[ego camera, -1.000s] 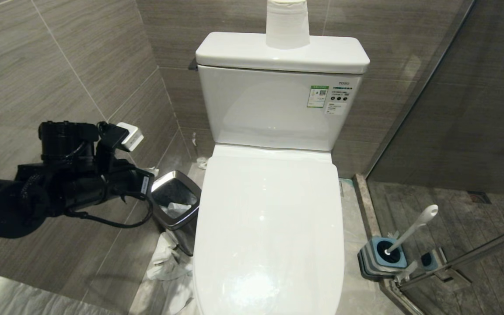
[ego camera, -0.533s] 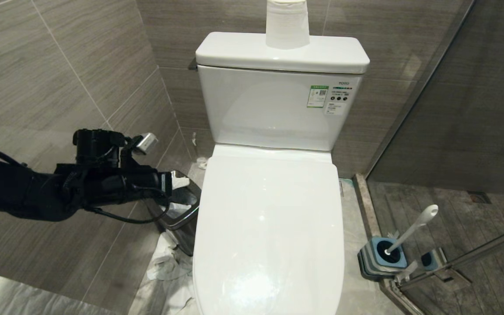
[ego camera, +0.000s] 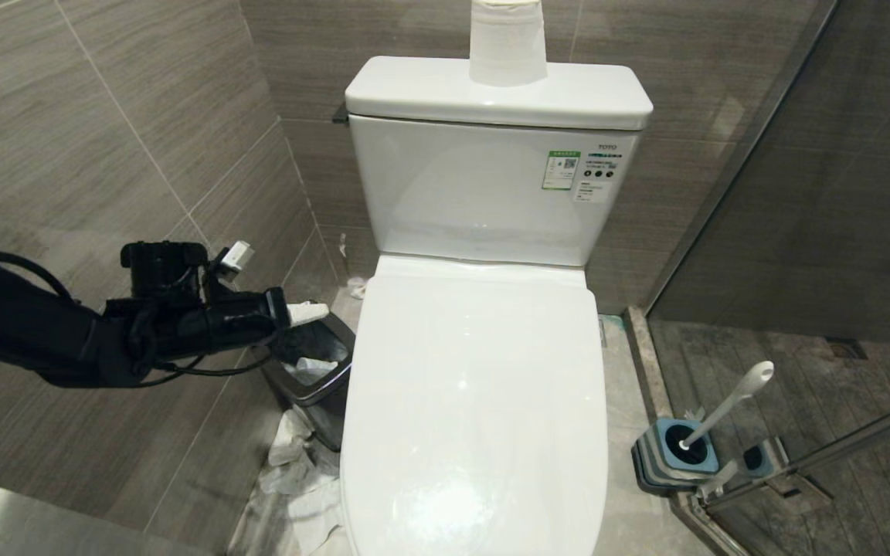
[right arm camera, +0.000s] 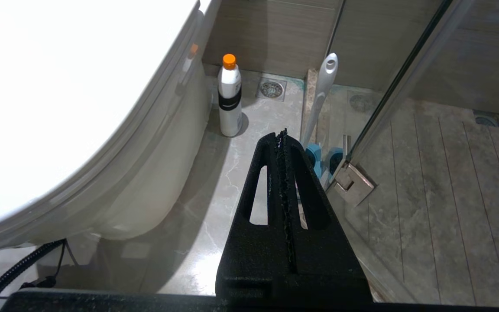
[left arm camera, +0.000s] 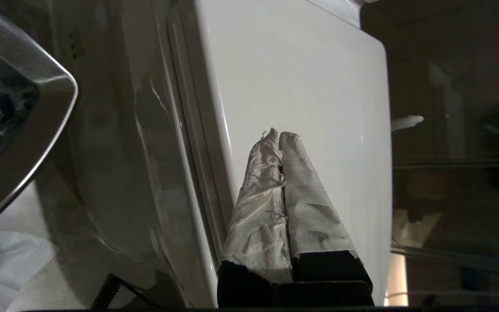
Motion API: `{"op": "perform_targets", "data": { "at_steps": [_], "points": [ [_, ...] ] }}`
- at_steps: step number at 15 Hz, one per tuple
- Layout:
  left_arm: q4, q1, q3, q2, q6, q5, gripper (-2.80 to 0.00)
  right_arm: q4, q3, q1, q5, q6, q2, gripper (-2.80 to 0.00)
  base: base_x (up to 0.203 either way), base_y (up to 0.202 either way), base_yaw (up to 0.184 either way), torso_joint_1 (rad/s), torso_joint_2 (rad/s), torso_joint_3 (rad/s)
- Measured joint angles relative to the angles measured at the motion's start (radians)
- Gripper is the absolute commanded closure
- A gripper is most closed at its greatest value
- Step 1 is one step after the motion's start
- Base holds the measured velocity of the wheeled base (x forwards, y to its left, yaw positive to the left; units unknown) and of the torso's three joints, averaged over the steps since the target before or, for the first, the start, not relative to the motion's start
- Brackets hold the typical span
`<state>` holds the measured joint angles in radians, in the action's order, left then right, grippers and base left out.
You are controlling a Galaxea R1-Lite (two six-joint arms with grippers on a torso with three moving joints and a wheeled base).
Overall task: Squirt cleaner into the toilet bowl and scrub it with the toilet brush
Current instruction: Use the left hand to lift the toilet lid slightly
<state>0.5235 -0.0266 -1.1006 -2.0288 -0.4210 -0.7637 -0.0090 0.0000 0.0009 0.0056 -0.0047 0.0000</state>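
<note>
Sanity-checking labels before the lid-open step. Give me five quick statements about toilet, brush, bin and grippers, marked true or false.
1. The toilet lid is down over the bowl. True.
2. The toilet brush is held in the right gripper. False: it stands in its blue-and-grey holder by the glass door; the right gripper is shut on nothing.
3. The left gripper is shut, its wrapped fingers pressed together beside the lid's edge. True.
4. The steel bin is right of the toilet. False: it is on the left.
5. A paper roll stands on the tank. True.
</note>
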Motion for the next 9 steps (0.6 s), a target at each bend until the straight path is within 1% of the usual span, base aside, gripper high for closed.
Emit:
{"op": "perform_targets", "data": {
  "at_steps": [2, 3, 4, 6, 7, 8, 9],
  "points": [
    [0.009, 0.026, 0.002, -0.031, -0.019, -0.125, 0.0, 0.0, 0.0, 0.0, 0.0, 0.0, 0.0, 0.0, 0.0, 0.0, 0.0, 0.0, 0.0, 0.0],
    [0.011, 0.034, 0.006, -0.042, -0.027, -0.177, 0.0, 0.0, 0.0, 0.0, 0.0, 0.0, 0.0, 0.0, 0.0, 0.0, 0.0, 0.0, 0.0, 0.0],
    [0.013, 0.047, 0.013, -0.052, -0.032, -0.247, 0.0, 0.0, 0.0, 0.0, 0.0, 0.0, 0.0, 0.0, 0.0, 0.0, 0.0, 0.0, 0.0, 0.0],
    [0.013, 0.089, 0.025, -0.062, -0.037, -0.409, 0.0, 0.0, 0.0, 0.0, 0.0, 0.0, 0.0, 0.0, 0.0, 0.0, 0.0, 0.0, 0.0, 0.0],
    [0.013, 0.117, 0.03, -0.066, -0.053, -0.504, 0.0, 0.0, 0.0, 0.0, 0.0, 0.0, 0.0, 0.0, 0.0, 0.0, 0.0, 0.0, 0.0, 0.0],
    [0.013, 0.147, 0.04, -0.068, -0.071, -0.575, 0.0, 0.0, 0.0, 0.0, 0.0, 0.0, 0.0, 0.0, 0.0, 0.0, 0.0, 0.0, 0.0, 0.0],
    [0.013, 0.171, 0.059, -0.07, -0.076, -0.611, 0.0, 0.0, 0.0, 0.0, 0.0, 0.0, 0.0, 0.0, 0.0, 0.0, 0.0, 0.0, 0.0, 0.0]
  ]
}}
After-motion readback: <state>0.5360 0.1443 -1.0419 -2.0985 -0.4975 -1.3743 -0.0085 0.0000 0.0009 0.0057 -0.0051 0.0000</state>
